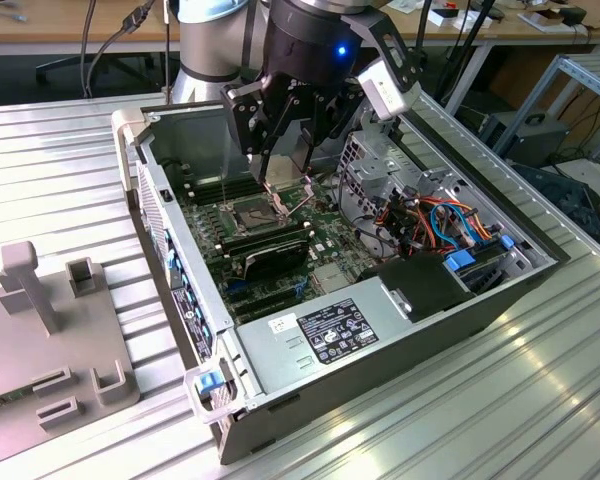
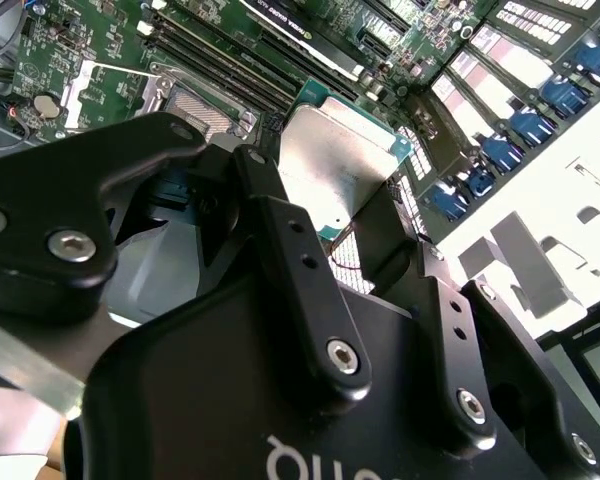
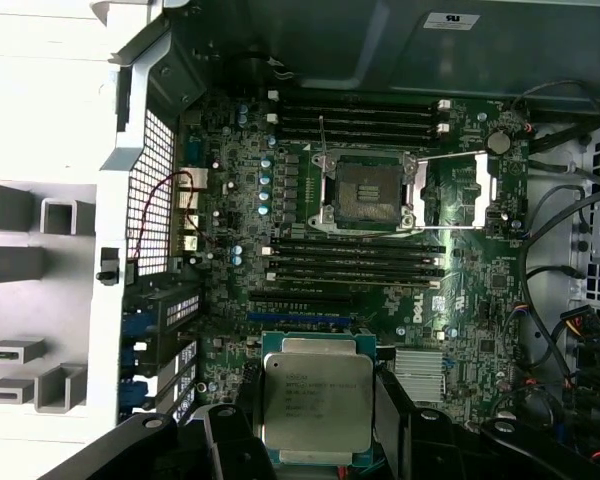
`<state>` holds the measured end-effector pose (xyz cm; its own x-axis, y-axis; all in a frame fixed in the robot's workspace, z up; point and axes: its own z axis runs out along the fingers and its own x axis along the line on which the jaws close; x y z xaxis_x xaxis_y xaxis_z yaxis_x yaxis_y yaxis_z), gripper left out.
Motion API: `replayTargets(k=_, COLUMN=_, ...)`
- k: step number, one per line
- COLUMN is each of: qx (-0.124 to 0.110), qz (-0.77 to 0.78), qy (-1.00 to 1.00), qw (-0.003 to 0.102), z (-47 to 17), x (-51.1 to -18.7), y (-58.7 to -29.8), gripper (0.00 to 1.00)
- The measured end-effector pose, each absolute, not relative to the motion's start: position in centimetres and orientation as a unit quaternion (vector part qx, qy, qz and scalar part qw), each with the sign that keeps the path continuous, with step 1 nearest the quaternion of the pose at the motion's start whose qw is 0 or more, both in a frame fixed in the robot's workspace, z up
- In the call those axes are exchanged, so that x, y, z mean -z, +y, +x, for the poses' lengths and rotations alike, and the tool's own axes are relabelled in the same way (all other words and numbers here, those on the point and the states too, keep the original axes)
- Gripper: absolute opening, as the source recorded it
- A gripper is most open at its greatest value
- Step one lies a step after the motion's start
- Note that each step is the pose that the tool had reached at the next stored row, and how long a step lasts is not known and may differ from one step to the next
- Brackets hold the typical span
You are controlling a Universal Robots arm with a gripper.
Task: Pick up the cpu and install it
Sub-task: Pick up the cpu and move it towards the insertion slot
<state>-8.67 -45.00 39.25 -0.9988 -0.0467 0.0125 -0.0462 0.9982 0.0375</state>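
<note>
The cpu (image 3: 317, 400), a flat square chip with a dull silver top, sits clamped between my gripper's two black fingers (image 3: 392, 425). My gripper (image 3: 317, 425) is shut on it by two opposite edges. The second wrist view shows the same cpu (image 2: 342, 160) between the fingers (image 2: 280, 225), hanging over the green motherboard (image 2: 100, 50). The dark square socket (image 3: 365, 190) lies open, with its metal frame (image 3: 460, 190) hinged aside, some way off from the chip. In the exterior view my gripper (image 1: 285, 182) hangs over the open computer case, well above the socket (image 1: 252, 212).
Long black memory sticks (image 3: 355, 255) flank the socket on both sides. The power supply box (image 1: 350, 330) and a bundle of coloured cables (image 1: 440, 220) fill the case's side at the exterior view's right. A grey fixture block (image 1: 40, 330) stands outside the case at the exterior view's left.
</note>
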Motion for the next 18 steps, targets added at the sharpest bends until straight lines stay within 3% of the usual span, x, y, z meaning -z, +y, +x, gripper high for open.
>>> replayTargets(k=18, qx=0.019, qz=0.023, qy=-1.000, qw=0.007, z=-7.3, x=-37.8, y=-43.6, gripper=0.54)
